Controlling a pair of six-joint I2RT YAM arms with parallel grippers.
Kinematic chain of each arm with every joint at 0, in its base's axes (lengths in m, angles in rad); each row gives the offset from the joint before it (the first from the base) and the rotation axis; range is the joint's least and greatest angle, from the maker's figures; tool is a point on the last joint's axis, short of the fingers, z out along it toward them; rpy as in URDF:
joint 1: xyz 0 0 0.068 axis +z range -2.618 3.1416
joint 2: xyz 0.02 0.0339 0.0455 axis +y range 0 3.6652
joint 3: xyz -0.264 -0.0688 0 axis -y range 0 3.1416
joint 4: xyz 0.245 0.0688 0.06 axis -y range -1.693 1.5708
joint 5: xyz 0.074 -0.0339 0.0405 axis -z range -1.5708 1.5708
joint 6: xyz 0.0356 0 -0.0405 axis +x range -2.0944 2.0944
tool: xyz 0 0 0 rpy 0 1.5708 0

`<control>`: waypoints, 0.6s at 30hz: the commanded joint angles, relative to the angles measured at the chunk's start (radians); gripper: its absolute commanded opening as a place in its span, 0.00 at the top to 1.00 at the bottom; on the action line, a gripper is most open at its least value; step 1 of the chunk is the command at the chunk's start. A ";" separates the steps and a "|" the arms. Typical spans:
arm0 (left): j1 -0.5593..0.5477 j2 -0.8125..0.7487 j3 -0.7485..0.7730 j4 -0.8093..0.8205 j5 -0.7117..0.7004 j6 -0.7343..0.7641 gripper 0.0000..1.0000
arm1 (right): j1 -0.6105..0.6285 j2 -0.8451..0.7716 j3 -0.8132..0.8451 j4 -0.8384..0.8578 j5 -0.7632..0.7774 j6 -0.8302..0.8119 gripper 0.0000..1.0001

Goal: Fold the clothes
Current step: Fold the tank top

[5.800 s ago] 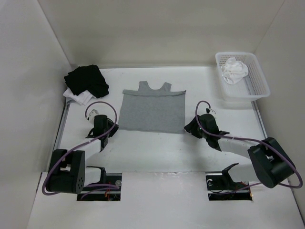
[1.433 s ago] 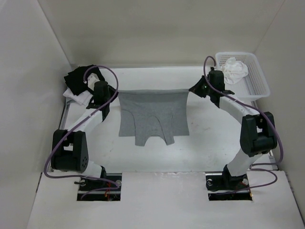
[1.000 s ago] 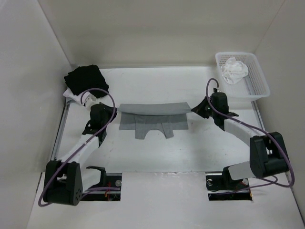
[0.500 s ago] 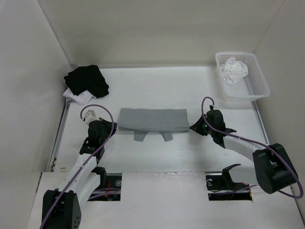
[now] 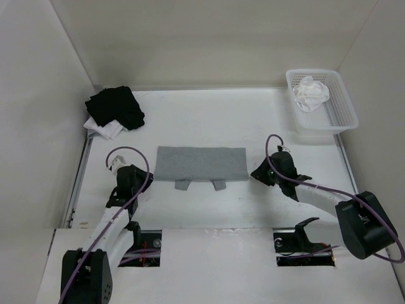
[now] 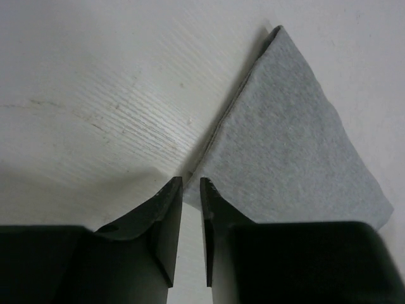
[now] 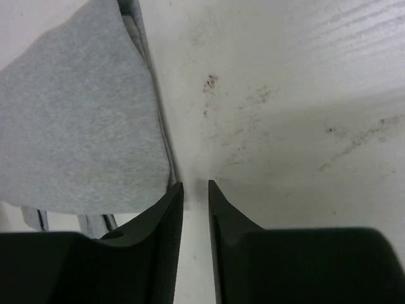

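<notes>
**Folding grey tank top: band flat on desk, both jaws a crack open and empty**

The tank top [image 5: 201, 163] lies mid-desk [image 5: 209, 120] as a wide flat band, doubled over. Two strap ends [image 5: 182, 184] [image 5: 219, 184] poke out from under its near edge. The left arm [image 5: 117, 202] is low at the band's left end and the right arm [image 5: 316, 190] is low at its right end.

Left jaws: narrow gap, bare desk visible through it, nothing pinched. The cloth's corner sits just beside the right-hand fingertip [image 6: 209, 190]; I cannot tell if it touches. Right jaws: the same slim gap, with desk between the tips and no hold on anything. The grey edge lies just beside the left-hand fingertip [image 7: 172, 193], stacked layers showing there.

Handling, as a judgement:
- The thin knit is light and limp. It will sag and drape if lifted and won't keep a crease by itself.
- The layers can slide over each other, and the straps are likely to flop loose.
- It is not fragile or slippery, though a shallow pinch may catch only the top layer.

The best hold looks like the short ends or corners, pinching all layers, one arm per end, kept low and even. The first fold looks done, and a second fold probably remains.

Off-task: a black-and-white pile [image 5: 114, 109] at far left, and a basket [image 5: 345, 120] with white cloth [image 5: 311, 92] at far right. Both are well apart from the top.
</notes>
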 commanded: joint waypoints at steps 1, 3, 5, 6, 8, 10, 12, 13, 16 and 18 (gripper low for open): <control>0.018 -0.085 0.014 -0.020 0.009 -0.001 0.79 | 0.018 -0.073 -0.004 -0.005 0.039 0.013 0.66; 0.002 -0.186 0.048 -0.066 -0.001 -0.015 0.75 | 0.024 -0.142 0.019 -0.070 0.063 0.001 0.61; -0.030 -0.254 0.092 -0.100 -0.039 -0.027 0.74 | 0.041 -0.212 0.053 -0.133 0.102 -0.018 0.59; -0.060 -0.255 0.114 -0.097 -0.053 -0.033 0.74 | 0.058 -0.234 0.070 -0.147 0.111 -0.022 0.60; -0.157 -0.178 0.165 -0.051 -0.075 -0.047 0.75 | 0.104 -0.242 0.105 -0.145 0.116 -0.028 0.73; -0.293 -0.031 0.206 0.051 -0.096 -0.060 0.76 | 0.141 -0.191 0.130 -0.090 0.108 -0.030 0.92; -0.437 0.152 0.249 0.174 -0.141 -0.064 0.76 | 0.153 -0.107 0.160 -0.021 0.073 -0.036 0.97; -0.490 0.239 0.270 0.226 -0.155 -0.066 0.76 | 0.153 -0.060 0.173 0.018 0.056 -0.033 0.97; -0.576 0.440 0.306 0.346 -0.173 -0.081 0.77 | 0.164 0.063 0.193 0.116 0.022 -0.013 0.97; -0.597 0.508 0.289 0.408 -0.176 -0.109 0.78 | 0.169 0.115 0.182 0.159 0.013 0.020 0.97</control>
